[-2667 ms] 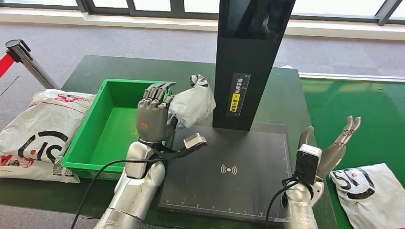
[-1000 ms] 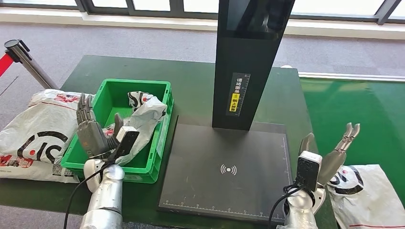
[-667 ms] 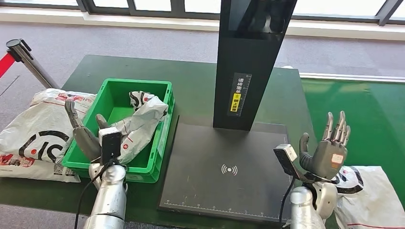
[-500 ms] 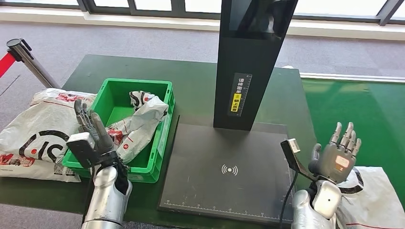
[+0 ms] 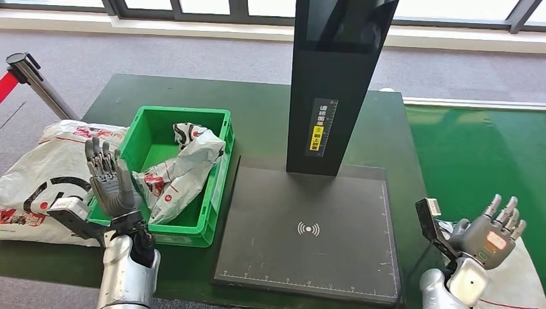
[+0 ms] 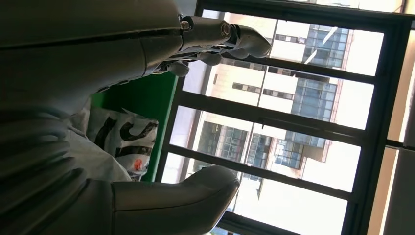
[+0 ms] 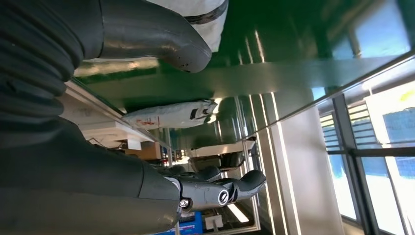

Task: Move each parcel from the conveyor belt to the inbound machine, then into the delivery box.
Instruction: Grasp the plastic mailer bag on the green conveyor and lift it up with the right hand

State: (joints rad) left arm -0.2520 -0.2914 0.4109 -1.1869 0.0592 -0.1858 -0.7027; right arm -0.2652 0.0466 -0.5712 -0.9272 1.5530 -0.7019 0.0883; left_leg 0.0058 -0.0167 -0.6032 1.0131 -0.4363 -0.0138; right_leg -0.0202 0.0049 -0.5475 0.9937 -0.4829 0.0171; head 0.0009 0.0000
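With one parcel (image 5: 177, 175) lying in the green delivery box (image 5: 217, 174) near the desk's left edge, the left robot hand (image 5: 106, 182) and right robot hand (image 5: 490, 234) hang spread and empty, ready for the next.

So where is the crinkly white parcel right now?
In the head view, the white parcel lies inside the green box on the table's left side, just left of the black scanner plate and beside the left hand.

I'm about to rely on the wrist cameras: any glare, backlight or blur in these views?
Head view: even daylight, sharp; parcel in the green box reads clearly. Left wrist view: bright windows backlight the left hand, leaving it dark. Right wrist view: glare streaks across the green belt; the near right hand is soft.
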